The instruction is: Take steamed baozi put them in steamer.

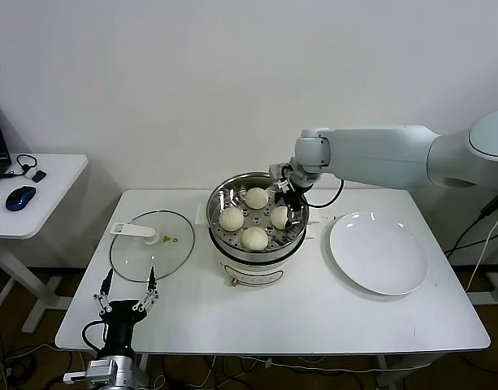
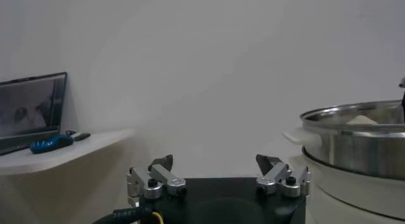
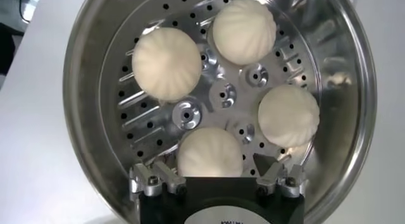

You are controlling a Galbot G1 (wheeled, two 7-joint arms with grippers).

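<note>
Partly hidden, the right gripper (image 1: pixel 292 203) is hanging over the right side of the steamer (image 1: pixel 224 236), its fingertips sinking below the rim in the head view; the right wrist view is showing its fingers (image 3: pixel 150 180) near the bottom frame edge, where they are standing apart with a bun between them, and whether they are touching it cannot be told. The nearest baozi is half covered by the gripper body in that view. The left gripper (image 1: pixel 127 296) is waiting at the near-left counter edge, fingers spread wide and holding nothing; its arm is running out of frame below.

Four steamed baozi (image 3: pixel 167 62) are sitting inside the steamer on the perforated tray — cream-white, domed, faintly pleated, spaced in a ring and not touching one another. The steamer's steel wall is shining, resting on a white base at the counter's middle.

The counter (image 1: pixel 313 317) is white. A glass lid (image 1: pixel 151 245) with a white handle is lying flat to the left of the steamer, and a white plate (image 1: pixel 378 253) is lying to its right. A small side table (image 1: pixel 45 195) stands at far left, carrying a blue mouse (image 1: pixel 20 197) — a laptop (image 2: pixel 31 111) is showing on it in the left wrist view. A plain white wall is filling the background.
</note>
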